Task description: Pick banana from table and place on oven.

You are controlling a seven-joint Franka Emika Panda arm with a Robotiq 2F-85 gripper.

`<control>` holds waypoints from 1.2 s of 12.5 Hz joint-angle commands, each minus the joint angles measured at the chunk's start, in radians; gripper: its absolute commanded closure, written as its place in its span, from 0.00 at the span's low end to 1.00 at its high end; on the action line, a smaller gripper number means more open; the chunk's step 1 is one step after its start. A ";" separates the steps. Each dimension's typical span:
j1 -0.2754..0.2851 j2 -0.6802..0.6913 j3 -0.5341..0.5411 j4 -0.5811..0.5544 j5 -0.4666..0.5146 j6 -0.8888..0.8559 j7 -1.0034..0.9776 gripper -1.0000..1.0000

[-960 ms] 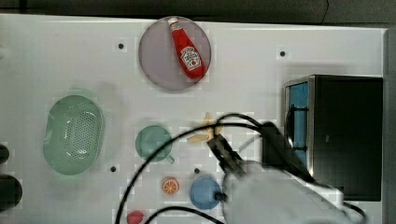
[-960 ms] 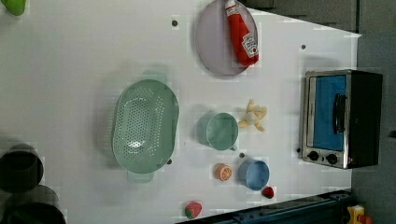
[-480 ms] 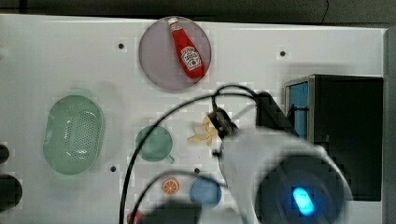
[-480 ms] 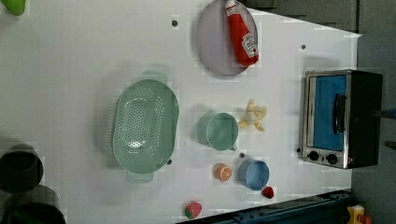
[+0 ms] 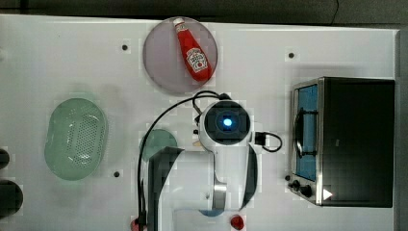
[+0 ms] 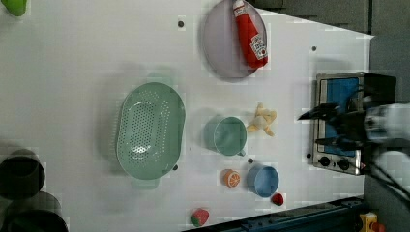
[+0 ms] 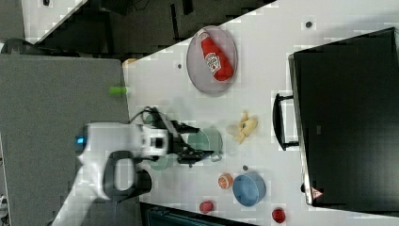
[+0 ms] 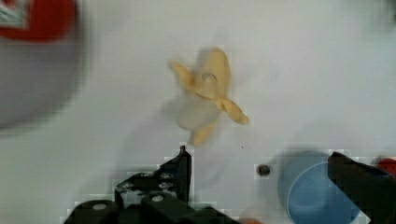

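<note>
Above banana (image 8: 205,93) on table (image 6: 72,72), wide-open empty pincer (image 8: 261,163).

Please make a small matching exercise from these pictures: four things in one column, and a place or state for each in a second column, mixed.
Things:
1. ketchup bottle
2. banana
3. orange slice
4. pincer

Places or states:
A. open, holding nothing
B. on the table, between the green cup and the oven
C. lying on the round plate
D. beside the blue cup

Pairs: 1-C, 2-B, 3-D, 4-A
</note>
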 commanded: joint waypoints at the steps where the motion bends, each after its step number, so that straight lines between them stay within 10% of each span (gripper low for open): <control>1: -0.008 0.009 -0.006 -0.014 -0.017 0.134 0.013 0.00; 12: -0.007 0.328 0.049 -0.061 -0.016 0.430 0.019 0.00; 15: -0.007 0.362 0.051 -0.069 -0.016 0.509 0.019 0.29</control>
